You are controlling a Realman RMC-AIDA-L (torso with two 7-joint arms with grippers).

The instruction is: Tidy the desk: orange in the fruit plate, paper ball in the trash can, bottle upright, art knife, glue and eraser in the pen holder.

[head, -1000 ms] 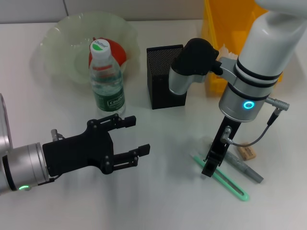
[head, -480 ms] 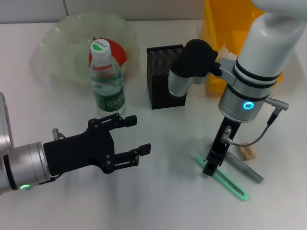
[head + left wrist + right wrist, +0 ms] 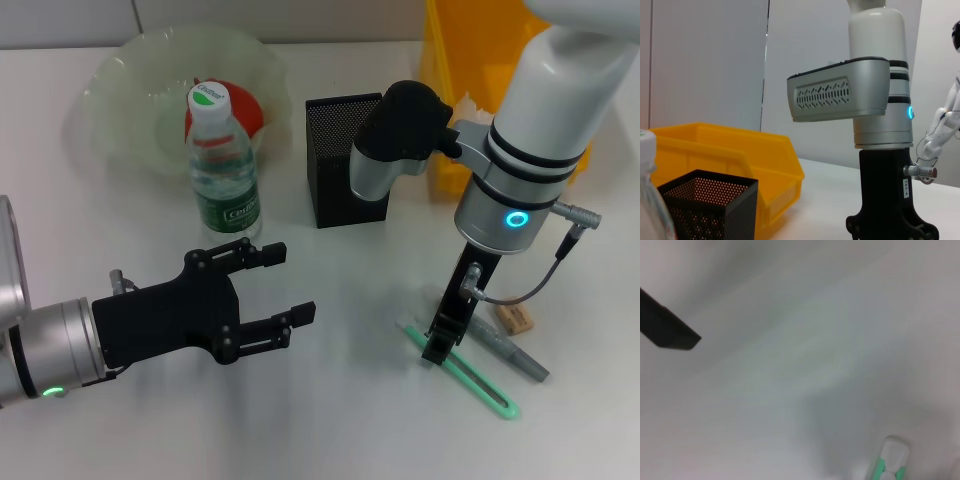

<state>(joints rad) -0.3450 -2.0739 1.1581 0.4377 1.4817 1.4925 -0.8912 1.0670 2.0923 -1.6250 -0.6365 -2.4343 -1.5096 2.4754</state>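
Fingers point(image 3: 437, 350) of the right gripper point(image 3: 440, 340) are seen lowered onto the long mint-green art knife point(image 3: 470, 380) lying on the plain white desk point(image 3: 340, 420); they are partly open. Just beside the knife lie the slim grey glue stick point(image 3: 510, 350) and tiny tan eraser point(image 3: 516, 318). Well apart from the knife, the left gripper point(image 3: 272, 290) is held with fingers spread.

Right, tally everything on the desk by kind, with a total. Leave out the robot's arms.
Containers: 3 - fruit plate, pen holder, trash can
Fruit: 1 - orange, in the plate
Bottles: 1 - bottle, upright
Stationery: 3 - art knife, glue, eraser
Total: 8
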